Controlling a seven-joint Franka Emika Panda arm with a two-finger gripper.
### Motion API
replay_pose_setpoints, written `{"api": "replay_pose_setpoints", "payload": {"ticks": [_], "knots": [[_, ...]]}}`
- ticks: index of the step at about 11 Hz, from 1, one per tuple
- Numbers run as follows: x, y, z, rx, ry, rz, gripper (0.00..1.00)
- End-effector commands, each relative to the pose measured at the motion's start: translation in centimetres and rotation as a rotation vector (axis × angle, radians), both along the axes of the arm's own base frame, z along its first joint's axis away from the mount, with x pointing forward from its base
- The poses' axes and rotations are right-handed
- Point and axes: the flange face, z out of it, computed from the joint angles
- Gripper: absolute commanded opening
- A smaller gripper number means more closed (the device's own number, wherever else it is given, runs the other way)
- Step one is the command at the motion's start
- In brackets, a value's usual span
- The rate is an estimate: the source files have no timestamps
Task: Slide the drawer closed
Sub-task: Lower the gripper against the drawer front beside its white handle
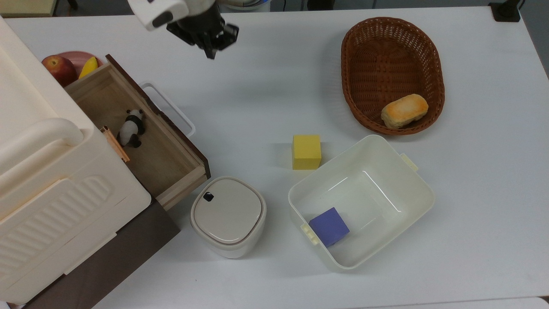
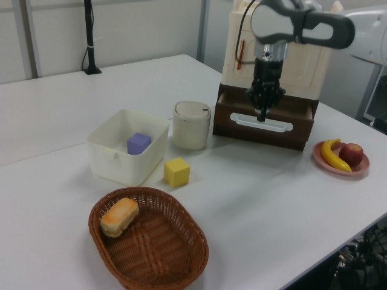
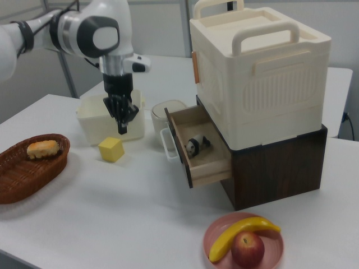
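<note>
Nearest in the right view, a pink plate (image 3: 247, 242) on the white desk (image 3: 112, 218) carries a banana (image 3: 238, 232) and an apple (image 3: 247, 249). Behind it stands the cream cabinet (image 3: 261, 73) on a dark brown base (image 3: 280, 168).

The drawer (image 3: 197, 147) stands pulled out from the cabinet, toward the right view's left. Its dark front panel faces the open desk and its white loop handle (image 3: 166, 144) projects from that panel. A small panda figure (image 3: 195, 145) lies inside on the wood floor of the drawer.

The hand (image 3: 122, 130) hangs above the desk, apart from the drawer front and touching nothing. Its fingers are clenched together and point downward. In the top view the hand (image 1: 210, 53) lies toward the upper edge, well apart from the handle (image 1: 168, 108) and the drawer (image 1: 141, 133).

Beyond the drawer in the right view sit a lidded cream canister (image 3: 162, 115) and a white tub (image 3: 90, 120). A yellow cube (image 3: 111, 149) rests on the desk in front of the tub. The top view shows a purple cube (image 1: 329, 226) inside the tub (image 1: 411, 184), at its lower left corner in the top view.

At the right view's left edge, a brown wicker basket (image 3: 22, 174) holds a bread roll (image 3: 43, 148).
</note>
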Motion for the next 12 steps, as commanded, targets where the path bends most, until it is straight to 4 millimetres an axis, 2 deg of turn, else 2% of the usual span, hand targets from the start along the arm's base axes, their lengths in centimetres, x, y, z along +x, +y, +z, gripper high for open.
{"api": "replay_pose_setpoints", "payload": {"ticks": [1, 2, 3, 5, 8, 10, 12], "knots": [[1.1, 0.0, -5.4, -0.019, -0.027, -0.218, 0.00], [1.7, -0.8, -6.1, -0.024, -0.046, -0.253, 0.00], [2.0, -2.5, -6.1, -0.026, -0.080, -0.297, 0.00], [3.4, -4.0, -8.3, -0.046, -0.108, -0.367, 0.00], [4.6, -6.7, -9.4, -0.068, -0.168, -0.417, 0.00], [5.5, -9.9, -8.4, -0.074, -0.250, -0.485, 0.00], [6.2, -12.9, -8.5, -0.083, -0.302, -0.526, 0.00]]}}
